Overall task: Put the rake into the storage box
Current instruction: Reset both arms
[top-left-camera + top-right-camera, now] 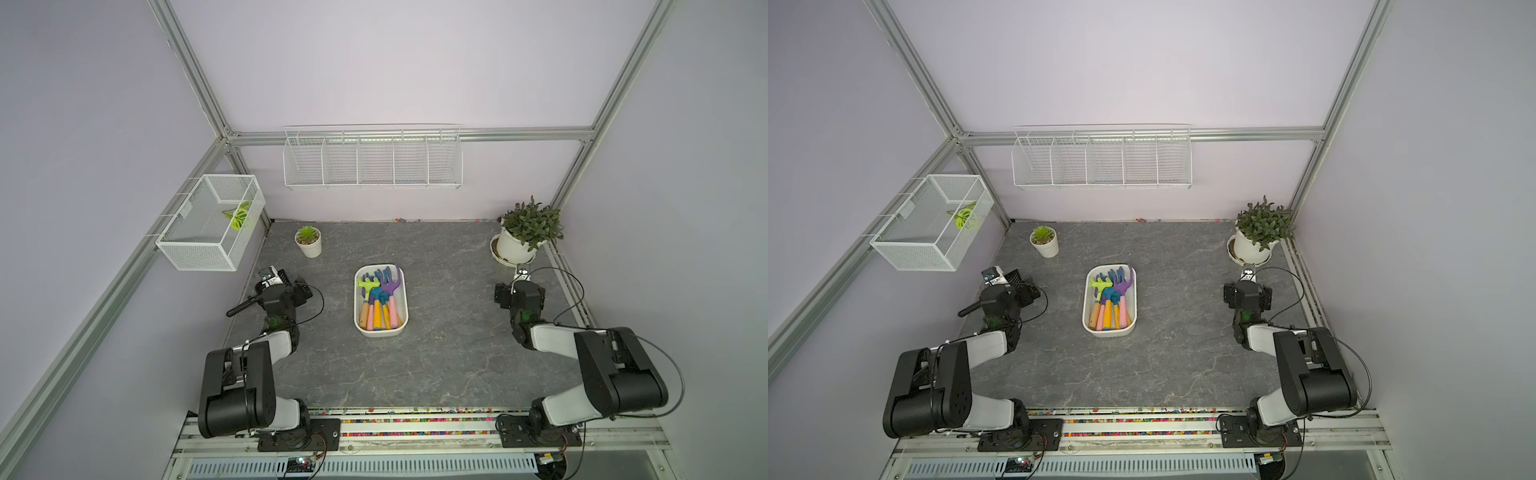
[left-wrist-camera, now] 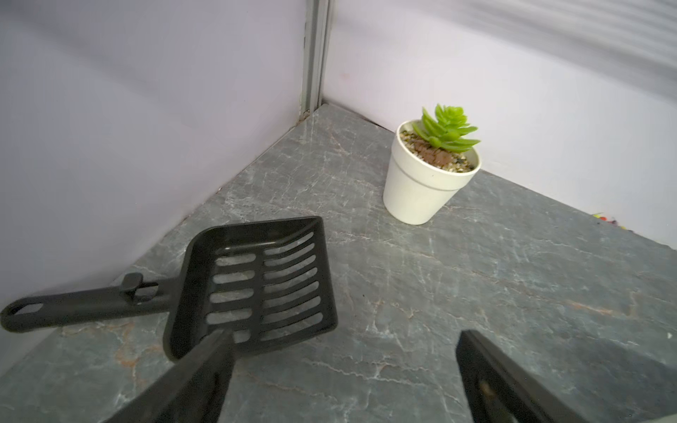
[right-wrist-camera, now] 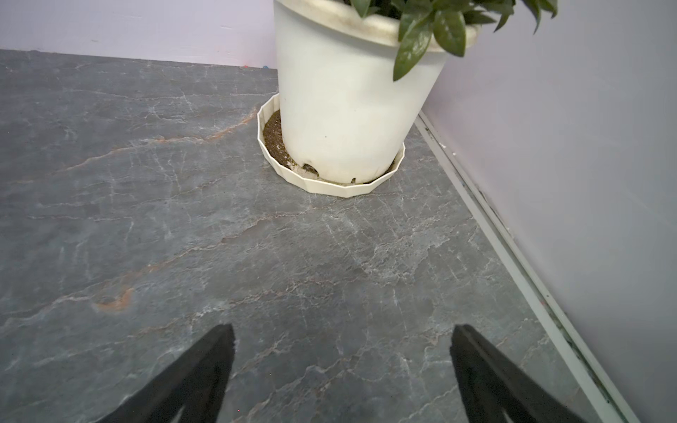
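The storage box (image 1: 380,332) (image 1: 1108,332), a shallow white tub, sits mid-table in both top views. Several rakes lie inside it with their heads toward the back wall, among them a purple rake (image 1: 392,282) (image 1: 1124,282) and a green rake (image 1: 368,286) (image 1: 1100,286). My left gripper (image 2: 344,333) is open and empty, low over the table at the left edge, well away from the box. My right gripper (image 3: 342,327) is also open and empty, near the right edge, with only bare table between its fingers.
A black slotted scoop (image 2: 256,282) lies by the left gripper's finger. A small succulent pot (image 2: 421,183) (image 1: 309,243) stands back left, a large potted plant (image 3: 348,110) (image 1: 517,245) back right. A mesh basket (image 1: 208,224) and a wire rack (image 1: 372,162) hang on the walls.
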